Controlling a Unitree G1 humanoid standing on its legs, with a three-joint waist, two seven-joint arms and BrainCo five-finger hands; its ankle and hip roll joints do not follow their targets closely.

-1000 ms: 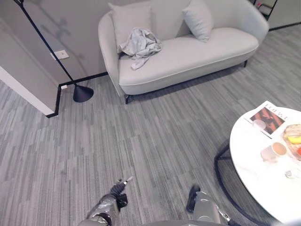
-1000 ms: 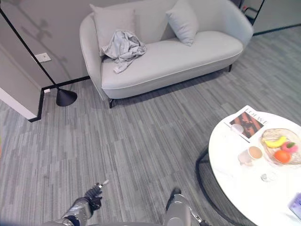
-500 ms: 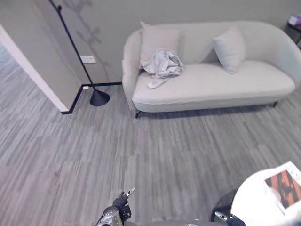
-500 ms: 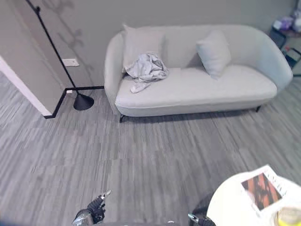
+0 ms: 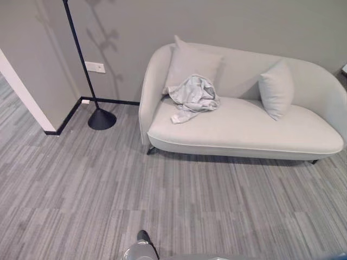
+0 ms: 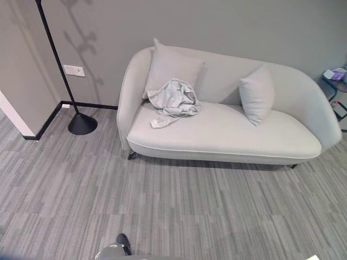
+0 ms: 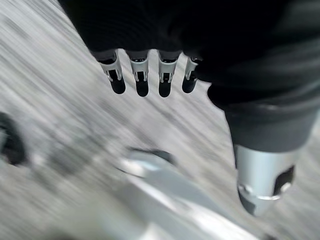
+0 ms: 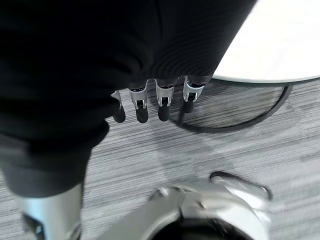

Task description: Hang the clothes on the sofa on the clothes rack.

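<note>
A crumpled light grey garment [image 5: 193,96] lies on the left end of the pale sofa [image 5: 244,130], leaning against the left back cushion [image 5: 192,62]. A thin black pole stand [image 5: 81,57] with a cone-shaped foot [image 5: 102,119] rises left of the sofa by the wall. Its top is cut off, and its shadow on the wall shows short branches. My left hand [image 7: 165,75] hangs over the grey floor with straight fingers, holding nothing. My right hand [image 8: 150,100] also hangs open and empty, far from the sofa.
A second cushion [image 5: 276,89] leans at the sofa's right side. A wall corner [image 5: 21,92] juts out at the left. A small side table [image 6: 337,76] shows at the far right. The white round table [image 8: 280,40] stands close beside my right hand. Striped grey carpet [image 5: 162,200] lies before the sofa.
The camera has swung toward the sofa, which now sits level across the view; the round table has left the eye views. My left hand has dropped lower. The garment has not moved.
</note>
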